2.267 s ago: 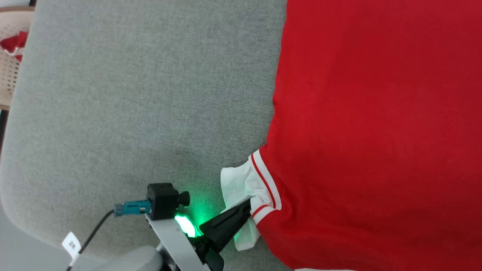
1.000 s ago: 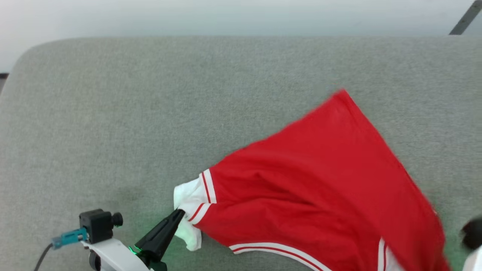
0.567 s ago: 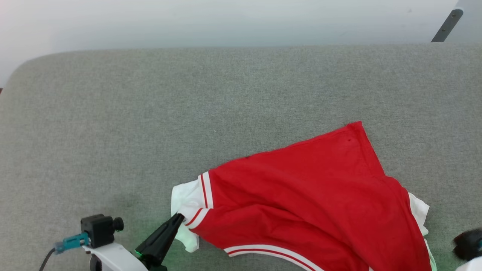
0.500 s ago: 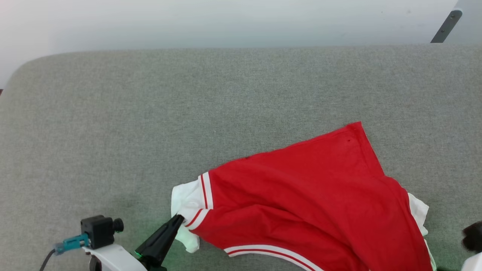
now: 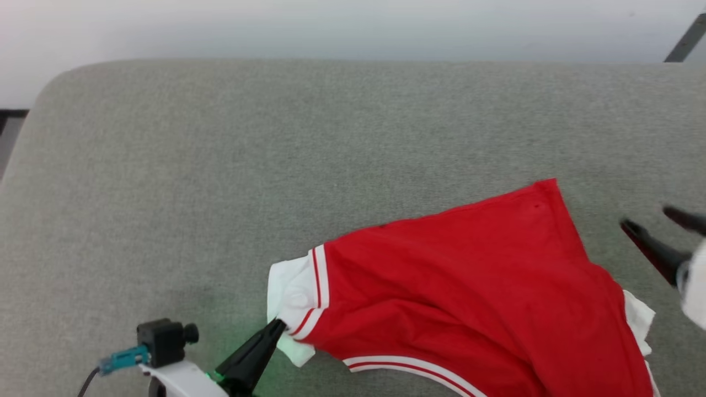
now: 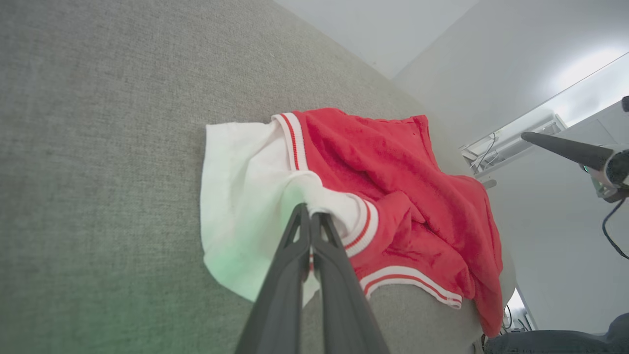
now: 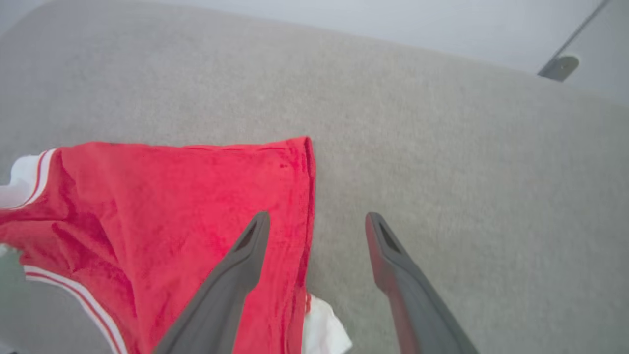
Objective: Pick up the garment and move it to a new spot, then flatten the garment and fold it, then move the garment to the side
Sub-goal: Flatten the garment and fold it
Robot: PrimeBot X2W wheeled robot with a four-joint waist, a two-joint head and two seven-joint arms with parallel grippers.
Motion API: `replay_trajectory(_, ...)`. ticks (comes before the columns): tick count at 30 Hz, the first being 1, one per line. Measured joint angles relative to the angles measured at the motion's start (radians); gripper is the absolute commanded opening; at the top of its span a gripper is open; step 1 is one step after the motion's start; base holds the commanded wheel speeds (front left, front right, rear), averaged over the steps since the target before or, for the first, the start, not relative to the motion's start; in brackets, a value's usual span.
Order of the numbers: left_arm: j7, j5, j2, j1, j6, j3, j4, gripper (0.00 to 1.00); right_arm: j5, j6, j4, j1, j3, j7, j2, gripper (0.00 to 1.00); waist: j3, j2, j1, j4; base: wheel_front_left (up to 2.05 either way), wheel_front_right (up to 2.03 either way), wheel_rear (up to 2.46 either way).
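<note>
The garment (image 5: 463,292), red with white sleeves and striped trim, lies rumpled on the grey padded table (image 5: 220,165) at the lower right of the head view; its print is hidden. My left gripper (image 5: 280,325) is shut on the white left sleeve (image 6: 245,196) near its striped cuff. The left wrist view has the two fingers (image 6: 314,275) pressed together over that sleeve. My right gripper (image 5: 656,218) hovers open to the right of the garment, holding nothing. Seen from the right wrist, its spread fingers (image 7: 245,265) stand above the garment's right edge (image 7: 196,211) and bare table.
The grey table's far edge (image 5: 353,60) meets a pale wall, with its rounded corner at the left. A dark metal leg (image 5: 684,38) stands at the top right. Bare grey surface spreads to the left and beyond the garment.
The garment swung down and settled onto the table. My right gripper opened, let go of it and rose to the right. The left gripper has kept its hold on the sleeve.
</note>
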Motion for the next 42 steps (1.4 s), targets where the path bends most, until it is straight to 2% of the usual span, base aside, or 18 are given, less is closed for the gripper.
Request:
replay_trajectory(8, 0.017, 0.01, -0.031, -0.082, -0.004, -0.03, 0.011, 0.0, -0.061, 0.0, 0.325, -0.297, 0.227, -0.04, -0.015, 1.0, 0.056, 0.0, 0.0, 0.051, 0.0, 0.0, 0.0)
replay_trajectory(16, 0.007, 0.002, -0.063, -0.138, -0.004, -0.072, 0.025, 0.0, -0.032, 0.0, 0.503, -0.375, 0.417, -0.047, -0.078, 1.0, 0.109, 0.0, -0.0001, 0.109, 0.0, 0.0, 0.0)
replay_trajectory(17, 0.007, -0.005, -0.065, -0.141, -0.004, -0.074, 0.027, 0.0, -0.023, 0.0, 0.509, -0.385, 0.438, -0.051, -0.09, 0.65, 0.113, 0.0, 0.0, 0.114, 0.0, 0.0, 0.0)
replay_trajectory(18, 0.002, -0.012, -0.066, -0.144, -0.004, -0.074, 0.027, 0.0, -0.008, 0.0, 0.515, -0.397, 0.459, -0.058, -0.102, 0.38, 0.116, 0.0, 0.0, 0.117, 0.0, 0.0, 0.0)
replay_trajectory(19, 0.0, -0.018, -0.066, -0.147, -0.004, -0.074, 0.028, 0.0, 0.006, 0.0, 0.523, -0.407, 0.474, -0.069, -0.107, 0.0, 0.119, 0.0, 0.0, 0.119, 0.0, 0.0, 0.0)
replay_trajectory(24, -0.002, -0.054, -0.05, -0.163, -0.004, -0.057, 0.031, 0.0, 0.05, 0.001, 0.572, -0.451, 0.514, -0.162, -0.088, 0.0, 0.115, 0.0, 0.0, 0.103, 0.0, 0.0, 0.0)
replay_trajectory(29, 0.017, -0.115, -0.024, -0.279, -0.005, -0.022, 0.066, 0.0, 0.109, 0.001, 0.704, -0.565, 0.396, -0.29, 0.01, 0.0, 0.104, 0.0, 0.0, 0.074, 0.0, 0.0, 0.0)
replay_trajectory(35, 0.109, -0.178, -0.032, -0.615, -0.005, 0.067, 0.202, 0.0, 0.04, 0.001, 0.862, -0.816, 0.281, -0.451, 0.087, 0.0, 0.105, 0.0, 0.0, 0.049, 0.0, 0.0, 0.0)
replay_trajectory(42, 0.168, -0.166, -0.077, -1.069, 0.004, 0.162, 0.512, 0.0, -0.105, 0.001, 1.071, -1.179, 0.151, -0.658, 0.163, 0.0, 0.139, 0.0, 0.0, 0.009, 0.0, 0.0, 0.0)
